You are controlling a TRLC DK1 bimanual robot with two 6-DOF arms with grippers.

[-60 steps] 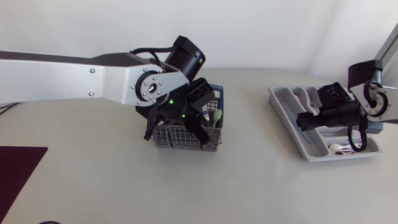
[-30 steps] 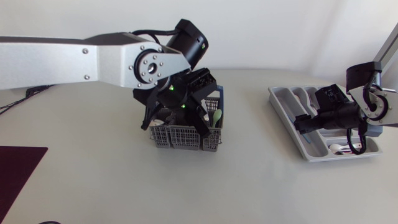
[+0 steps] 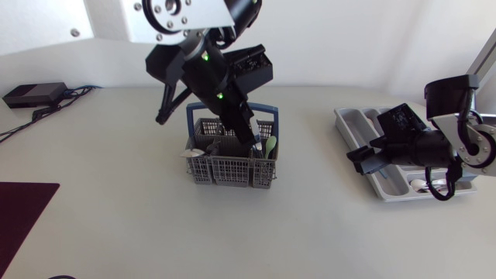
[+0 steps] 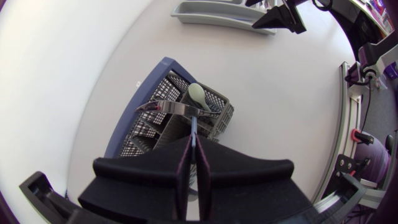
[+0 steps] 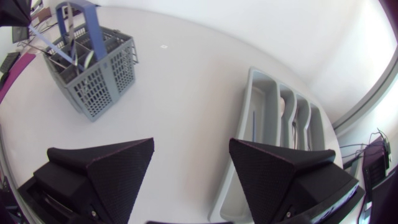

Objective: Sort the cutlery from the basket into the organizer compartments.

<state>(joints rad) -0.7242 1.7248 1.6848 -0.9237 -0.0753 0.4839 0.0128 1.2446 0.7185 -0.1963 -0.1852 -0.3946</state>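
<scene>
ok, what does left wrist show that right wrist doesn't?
Left wrist only: a green spoon in the basket. Right wrist only: right gripper wide open, a blue piece lying in the organizer. Both: left gripper with a thin blue handle, basket, organizer, table.

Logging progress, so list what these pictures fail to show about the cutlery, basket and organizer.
Left wrist view: the left gripper is shut on a blue-handled piece; its far end merges with the cutlery in the basket, so its type cannot be told.
Head view: the left gripper hides some basket compartments.
Head view: the right gripper covers much of the organizer; contents uncountable.
</scene>
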